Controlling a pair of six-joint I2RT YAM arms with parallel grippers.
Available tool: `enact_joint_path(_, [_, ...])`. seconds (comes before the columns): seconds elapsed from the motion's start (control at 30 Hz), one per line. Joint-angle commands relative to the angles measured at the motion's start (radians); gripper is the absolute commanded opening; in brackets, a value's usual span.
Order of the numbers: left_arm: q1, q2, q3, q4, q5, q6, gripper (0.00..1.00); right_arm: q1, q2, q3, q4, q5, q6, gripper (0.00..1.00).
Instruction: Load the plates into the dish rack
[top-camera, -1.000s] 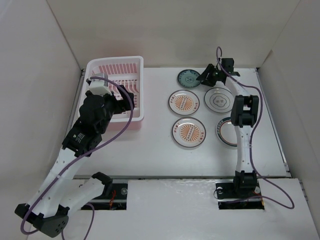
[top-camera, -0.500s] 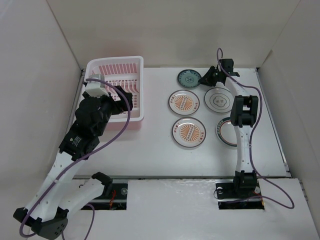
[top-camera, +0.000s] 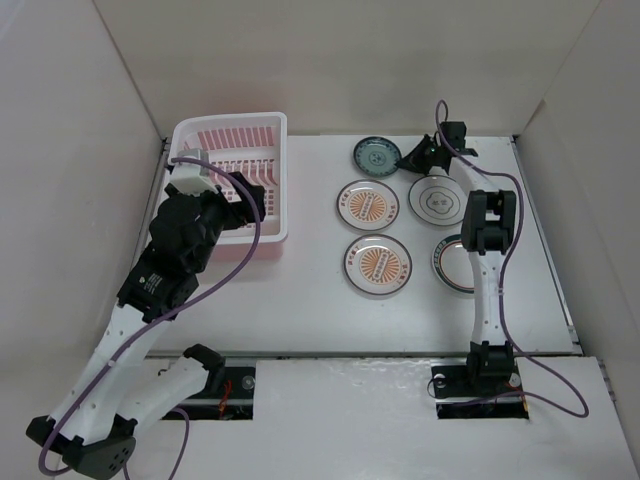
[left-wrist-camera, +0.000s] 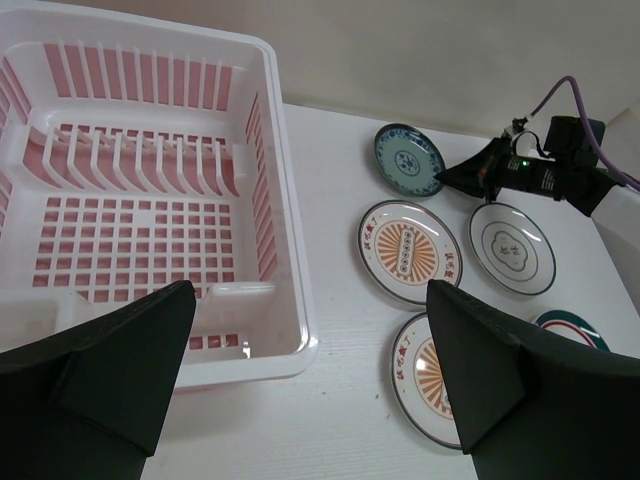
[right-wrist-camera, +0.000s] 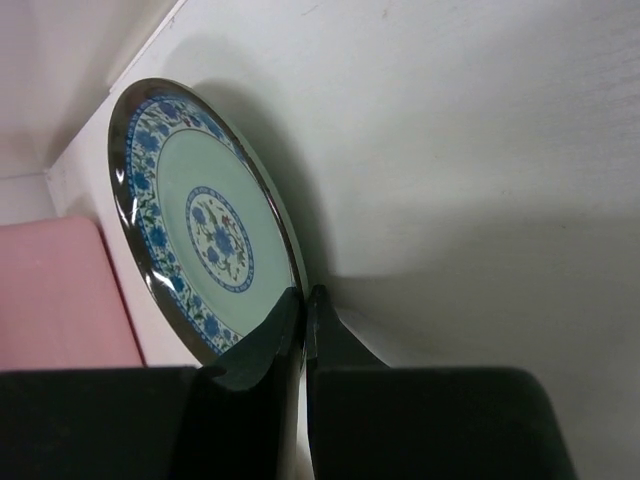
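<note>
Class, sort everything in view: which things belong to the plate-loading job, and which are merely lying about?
Job: dish rack, teal plate, far sunburst plate, near sunburst plate, grey-lined white plate, dark-rimmed plate, left claw, right claw.
Merely there: purple cables, table.

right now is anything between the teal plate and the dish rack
Nothing visible: only bare table lies between the teal plate and the dish rack. The left pincer hovers open above the rack's near side.
</note>
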Motion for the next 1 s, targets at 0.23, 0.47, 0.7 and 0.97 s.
enact_joint_path(0.23, [-0.005,-0.039,-0.028,0.070,0.037,0.012,1.00,0.012,-0.262,-0.140,0.280,-0.043,0.071,0.00])
enact_joint_path(0.47, [-0.005,0.007,0.010,0.078,0.021,-0.007,1.00,0.031,-0.537,-0.280,0.315,-0.073,-0.083,0.00])
enact_joint_path(0.7, [0.142,0.140,0.131,0.251,0.420,-0.093,1.00,0.110,-0.776,-0.490,0.225,-0.138,-0.403,0.00])
enact_joint_path(0.97, [0.142,0.413,0.256,0.408,0.642,-0.045,1.00,0.253,-0.911,-0.644,0.243,-0.127,-0.465,0.00])
